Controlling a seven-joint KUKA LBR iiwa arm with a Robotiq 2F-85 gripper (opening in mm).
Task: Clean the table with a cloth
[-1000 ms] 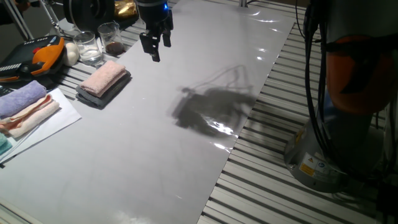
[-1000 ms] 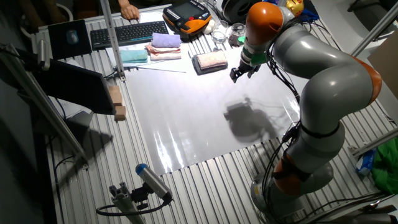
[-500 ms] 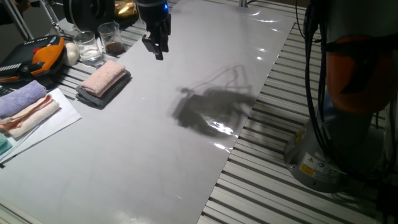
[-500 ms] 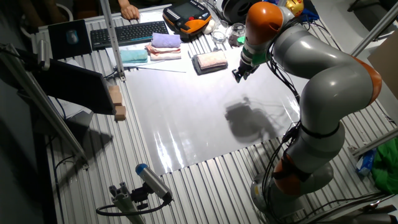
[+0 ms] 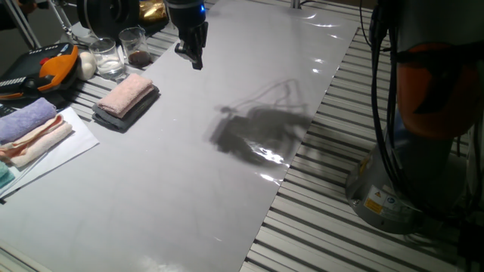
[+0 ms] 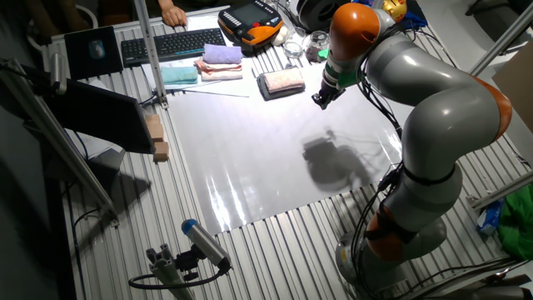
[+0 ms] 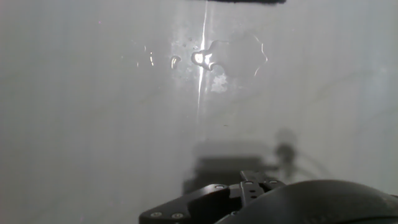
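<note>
Hovering over bare sheet, the gripper (image 5: pixel 194 59) looks pinched together with nothing between its jaws, though the hand view doesn't show the fingertips. The cloth (image 5: pixel 126 93) sits at about nine o'clock from it, untouched, stacked on a dark grey cloth (image 5: pixel 121 114) at the table (image 5: pixel 189 196) edge. So I'd say we're at the reaching stage: next it needs to spread those jaws and drop onto the pink one.
</note>
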